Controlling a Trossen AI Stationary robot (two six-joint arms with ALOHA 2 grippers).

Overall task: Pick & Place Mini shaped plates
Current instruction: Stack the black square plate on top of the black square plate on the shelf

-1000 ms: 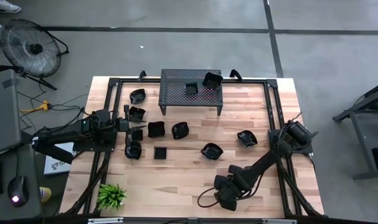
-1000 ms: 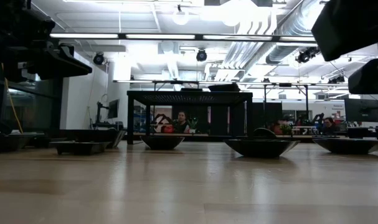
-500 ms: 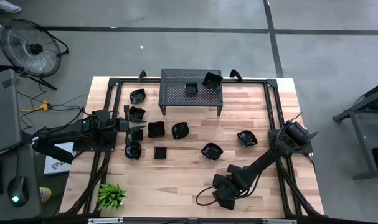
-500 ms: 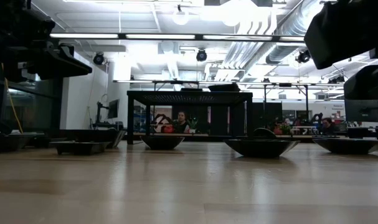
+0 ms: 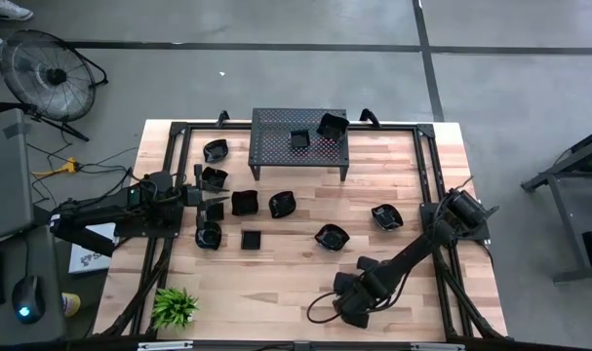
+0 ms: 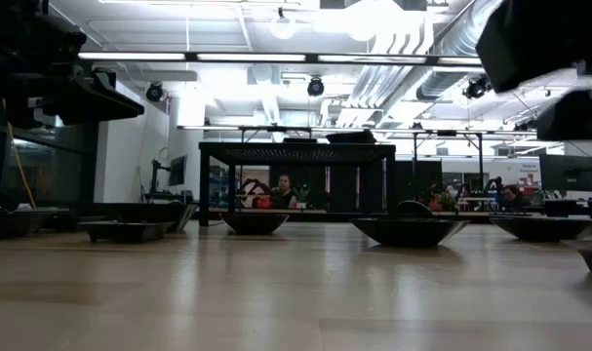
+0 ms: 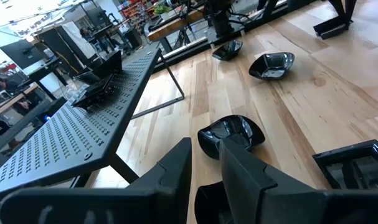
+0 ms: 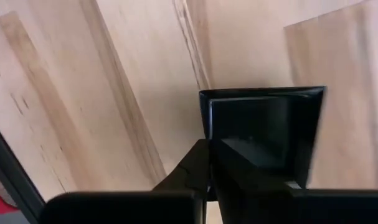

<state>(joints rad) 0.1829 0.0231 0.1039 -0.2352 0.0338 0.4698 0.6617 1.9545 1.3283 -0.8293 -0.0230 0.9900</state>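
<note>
Right gripper (image 8: 210, 165) sits low over the near part of the tabletop (image 5: 276, 283), fingers together, clamped on the rim of a square plate (image 8: 263, 124); the plate's open inner side faces the wrist camera with bare wood behind it. From above, that gripper is hidden under its own arm near the tabletop's near edge.

Left gripper (image 7: 204, 168) at the left side, fingers close together with a narrow gap; whether they pinch anything I cannot tell. A lobed plate (image 7: 232, 134) lies just beyond its fingertips.

Other mini shaped plates (image 5: 276, 204) lie scattered across the middle of the tabletop, two more on the perforated stand (image 5: 276, 132) at the far edge. Green plant (image 5: 175, 306) at the near left corner.
</note>
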